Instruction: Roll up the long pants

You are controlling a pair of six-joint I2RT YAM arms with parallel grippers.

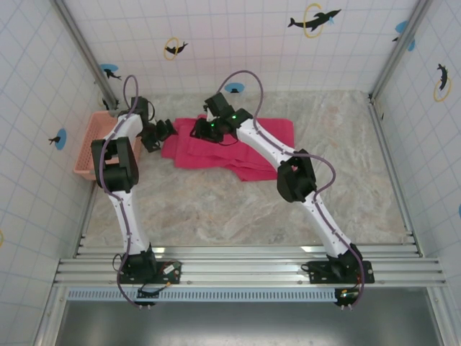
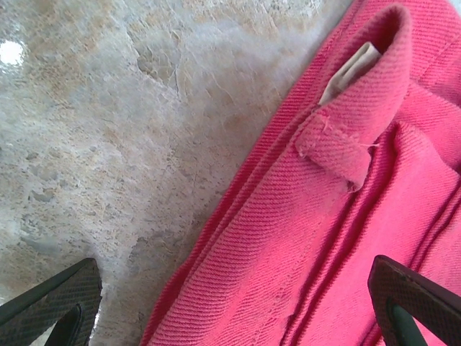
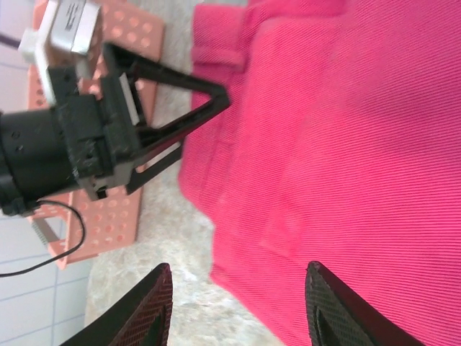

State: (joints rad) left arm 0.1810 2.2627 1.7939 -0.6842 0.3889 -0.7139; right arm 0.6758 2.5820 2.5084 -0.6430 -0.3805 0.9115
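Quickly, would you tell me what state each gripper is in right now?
Left gripper: open, empty, at the edge of the long pants.
Right gripper: open, holding nothing.

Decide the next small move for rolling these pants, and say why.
Probably lower the left hand and close it on the waistband edge of the long pants: its jaws stand open astride that edge, while the right hand hovers open over them.

I see both arms stretched forward, elbows raised. My left gripper (image 1: 160, 133) is spread wide, holding nothing; right gripper (image 1: 204, 130) tilted down, jaws parted, near the left one.
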